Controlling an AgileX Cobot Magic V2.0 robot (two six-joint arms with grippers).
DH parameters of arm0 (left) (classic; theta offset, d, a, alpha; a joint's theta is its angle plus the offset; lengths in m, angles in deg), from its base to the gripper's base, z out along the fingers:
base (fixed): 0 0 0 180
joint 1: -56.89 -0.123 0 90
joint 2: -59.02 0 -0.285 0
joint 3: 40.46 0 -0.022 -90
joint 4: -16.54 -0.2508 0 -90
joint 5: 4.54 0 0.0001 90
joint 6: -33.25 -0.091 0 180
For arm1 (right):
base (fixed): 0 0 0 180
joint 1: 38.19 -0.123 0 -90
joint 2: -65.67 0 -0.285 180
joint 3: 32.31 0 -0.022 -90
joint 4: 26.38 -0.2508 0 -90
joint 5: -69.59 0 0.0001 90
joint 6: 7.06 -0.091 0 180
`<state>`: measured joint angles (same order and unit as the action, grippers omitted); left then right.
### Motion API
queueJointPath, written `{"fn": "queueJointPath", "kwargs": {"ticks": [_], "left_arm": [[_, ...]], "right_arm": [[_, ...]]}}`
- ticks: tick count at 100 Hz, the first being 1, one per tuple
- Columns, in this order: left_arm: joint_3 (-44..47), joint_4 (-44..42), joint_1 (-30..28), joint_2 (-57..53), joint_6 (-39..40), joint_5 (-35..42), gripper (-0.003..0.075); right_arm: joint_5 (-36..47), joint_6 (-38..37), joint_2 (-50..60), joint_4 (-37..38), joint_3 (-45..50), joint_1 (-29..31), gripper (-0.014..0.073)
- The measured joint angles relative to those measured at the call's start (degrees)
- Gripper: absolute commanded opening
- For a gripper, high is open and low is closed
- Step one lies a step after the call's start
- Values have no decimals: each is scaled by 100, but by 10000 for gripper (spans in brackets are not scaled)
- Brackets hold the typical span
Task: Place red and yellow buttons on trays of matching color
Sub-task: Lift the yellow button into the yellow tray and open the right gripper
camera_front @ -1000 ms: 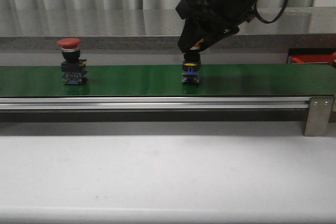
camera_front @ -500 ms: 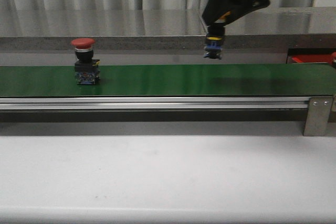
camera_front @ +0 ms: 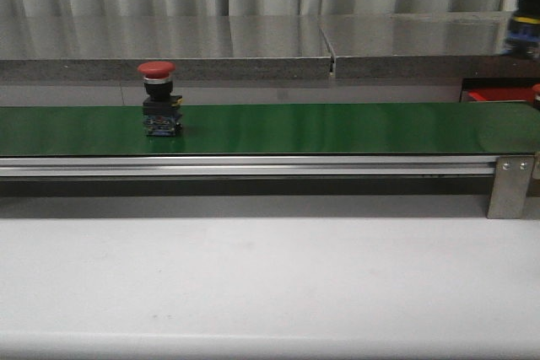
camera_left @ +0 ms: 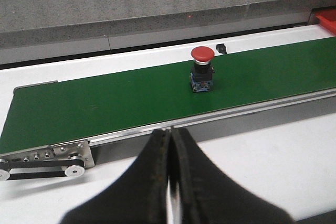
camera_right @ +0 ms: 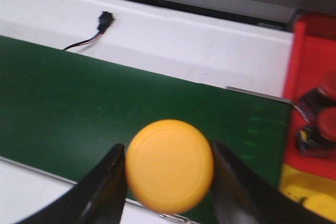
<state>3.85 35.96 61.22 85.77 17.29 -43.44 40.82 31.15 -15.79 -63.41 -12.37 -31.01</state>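
The yellow button [camera_right: 169, 166] is being pinched by its round cap between the two fingers of the right gripper [camera_right: 168, 182], up in the air over the end of the green belt [camera_right: 79, 108]. To do this step well, the grip should be staying tight while the button is being carried over to the yellow tray [camera_right: 310, 192], then let down gently. The red tray [camera_right: 310, 40] beside it is already holding red buttons. The red button [camera_front: 159, 99] is standing upright on the belt. The left gripper [camera_left: 170, 182] is waiting with fingers pressed together, holding nothing.
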Motion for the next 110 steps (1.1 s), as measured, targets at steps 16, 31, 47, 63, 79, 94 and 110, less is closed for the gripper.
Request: {"fn": "queueJointPath", "kwargs": {"ticks": [16, 31, 47, 63, 79, 94, 110], "left_arm": [[0, 0, 0, 0, 0, 0, -20], [0, 0, 0, 0, 0, 0, -20], [0, 0, 0, 0, 0, 0, -20], [0, 0, 0, 0, 0, 0, -20], [0, 0, 0, 0, 0, 0, -20], [2, 0, 0, 0, 0, 0, -20], [2, 0, 0, 0, 0, 0, -20]], "right_arm": [[27, 0, 290, -14, 283, 904, 195], [252, 0, 305, -14, 521, 1549, 195], [694, 0, 305, -50, 770, 1946, 195], [1224, 0, 305, -142, 1143, 2071, 195], [1649, -10, 129, -375, 1426, 2179, 195], [1737, -10, -252, -757, 1463, 2470, 195], [1762, -10, -701, -879, 1463, 2561, 195]]}}
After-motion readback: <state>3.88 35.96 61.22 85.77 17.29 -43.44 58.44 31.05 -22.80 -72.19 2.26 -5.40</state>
